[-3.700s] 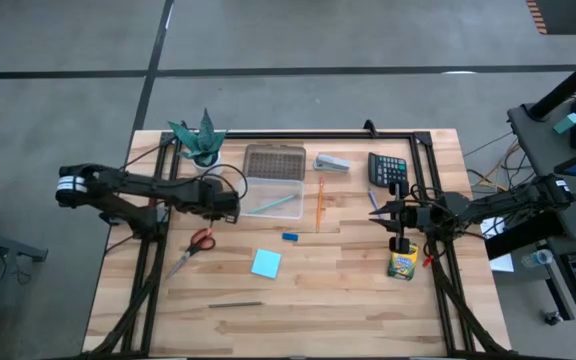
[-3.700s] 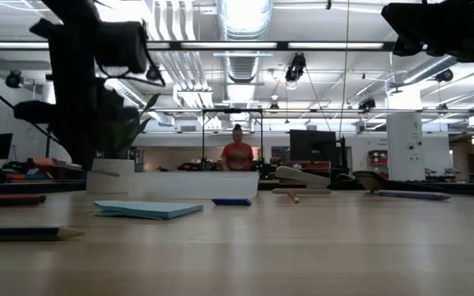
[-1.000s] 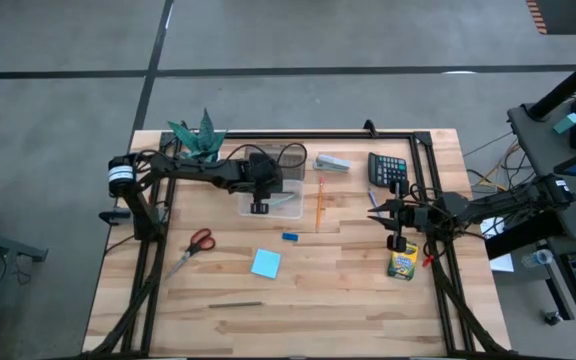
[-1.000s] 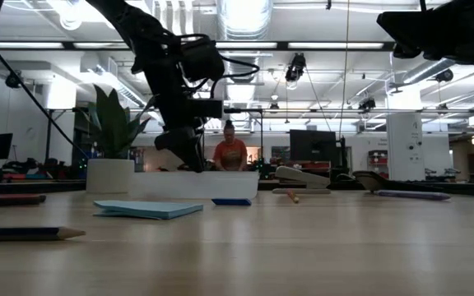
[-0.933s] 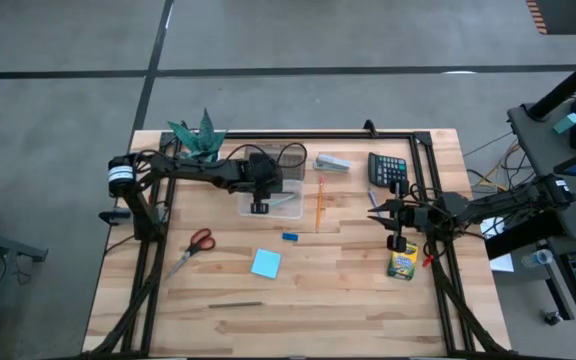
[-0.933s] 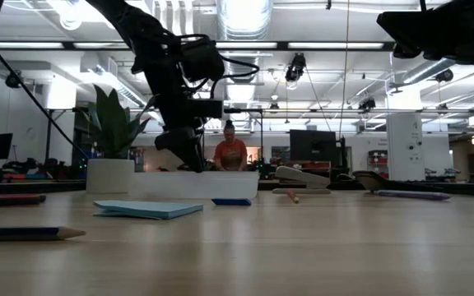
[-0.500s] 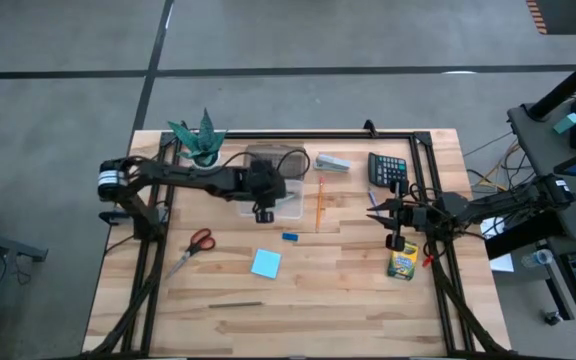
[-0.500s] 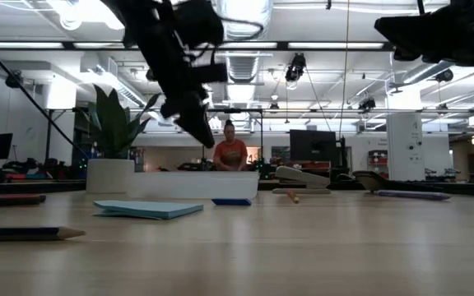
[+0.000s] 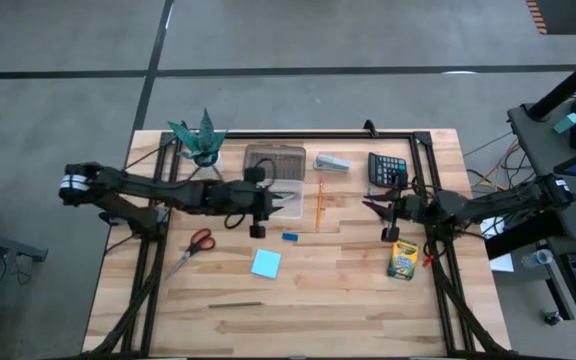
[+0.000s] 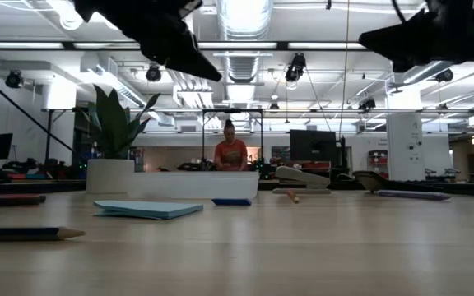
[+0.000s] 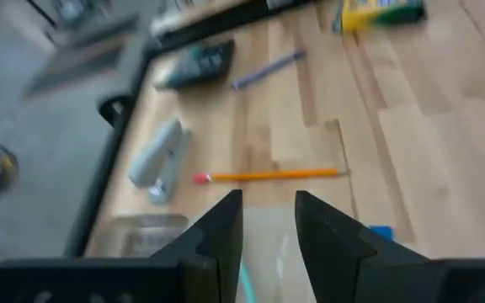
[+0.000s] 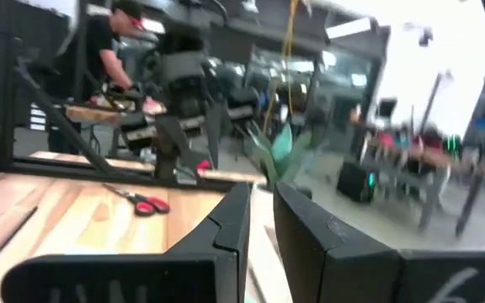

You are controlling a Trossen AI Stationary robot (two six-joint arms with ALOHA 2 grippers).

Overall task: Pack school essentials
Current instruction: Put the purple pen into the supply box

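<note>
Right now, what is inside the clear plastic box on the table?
In the high view, the clear box holds a teal pen near its edge. The left gripper and its arm cover part of the box, so anything below them cannot be seen.

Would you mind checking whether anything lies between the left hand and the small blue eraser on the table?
Nothing visible does. The left hand hangs at the near edge of the clear plastic box, and only bare wooden table separates it from the small blue eraser; the light-blue square notepad lies farther forward, off that line.
</note>
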